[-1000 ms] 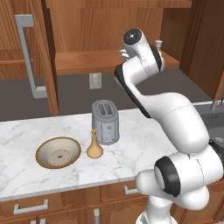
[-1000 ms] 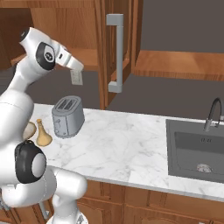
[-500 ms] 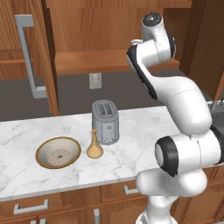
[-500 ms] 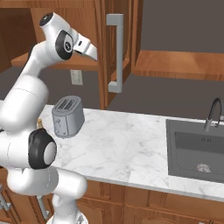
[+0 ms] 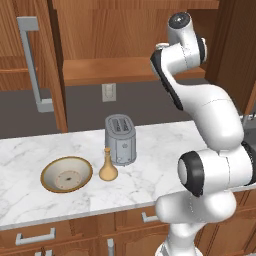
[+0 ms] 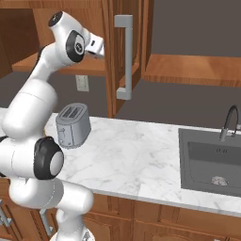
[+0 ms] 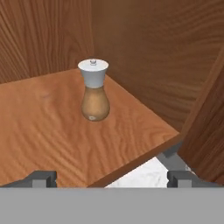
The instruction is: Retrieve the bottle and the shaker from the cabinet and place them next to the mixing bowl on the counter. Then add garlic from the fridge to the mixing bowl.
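A shaker (image 7: 95, 89) with a wooden body and a pale grey cap stands upright on the wooden cabinet shelf (image 7: 43, 131), near its back corner. My gripper (image 7: 111, 178) is open at the shelf's front edge. Its fingertips (image 7: 43, 177) are spread wide, nothing is between them, and the shaker is well ahead of them. Down on the counter, a tan bottle (image 5: 108, 166) stands upright between the mixing bowl (image 5: 66, 174) and the toaster. My arm (image 5: 185, 50) is raised to shelf height.
A grey toaster (image 5: 120, 139) (image 6: 72, 125) stands on the marble counter (image 6: 136, 160). An open cabinet door with a grey handle (image 6: 124, 56) hangs just right of my hand. The cabinet's side wall (image 7: 205, 122) is close on the right. Farther right is the sink (image 6: 212, 160).
My arm has swung upward and reached toward the open cabinet, bringing the hand up to the shelf. The bottle, bowl and toaster have not moved.
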Available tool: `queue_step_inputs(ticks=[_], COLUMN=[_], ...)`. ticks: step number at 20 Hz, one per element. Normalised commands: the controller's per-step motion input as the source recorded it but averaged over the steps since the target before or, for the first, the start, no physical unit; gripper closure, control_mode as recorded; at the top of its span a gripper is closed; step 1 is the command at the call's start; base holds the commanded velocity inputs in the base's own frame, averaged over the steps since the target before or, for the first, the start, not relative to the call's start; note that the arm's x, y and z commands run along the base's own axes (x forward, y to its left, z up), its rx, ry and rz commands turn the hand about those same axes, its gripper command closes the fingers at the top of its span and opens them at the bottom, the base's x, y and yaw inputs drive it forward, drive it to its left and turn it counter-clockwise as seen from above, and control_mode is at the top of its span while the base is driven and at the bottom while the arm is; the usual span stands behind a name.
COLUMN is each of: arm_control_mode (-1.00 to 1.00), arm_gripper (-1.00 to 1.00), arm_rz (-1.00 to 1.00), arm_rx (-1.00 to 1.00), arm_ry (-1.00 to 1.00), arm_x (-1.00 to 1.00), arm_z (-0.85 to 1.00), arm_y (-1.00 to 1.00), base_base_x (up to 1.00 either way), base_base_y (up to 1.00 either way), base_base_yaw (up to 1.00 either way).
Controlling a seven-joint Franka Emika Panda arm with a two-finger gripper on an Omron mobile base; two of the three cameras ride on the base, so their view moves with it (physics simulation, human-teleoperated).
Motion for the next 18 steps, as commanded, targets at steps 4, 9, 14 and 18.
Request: queue_step_inputs(ticks=[4,9,14,18], arm_control_mode=[-1.00,-1.00,-1.00,-1.00], arm_gripper=[-1.00,-1.00,-1.00,-1.00], arm_rz=[0.00,0.01,0.10,0.10], arm_rx=[0.00,0.00,0.00,0.00], arm_ry=[-0.02,0.00,0.00,0.00], arm_x=[0.16,0.44,0.50,0.51], arm_z=[0.00,0.00,0.00,0.00], arm_y=[-0.12,-0.34,0.00,-0.01], base_base_x=[0.00,0.00,0.00,0.00], base_base_y=[0.00,0.00,0.00,0.00], base_base_yaw=[0.00,0.00,0.00,0.00])
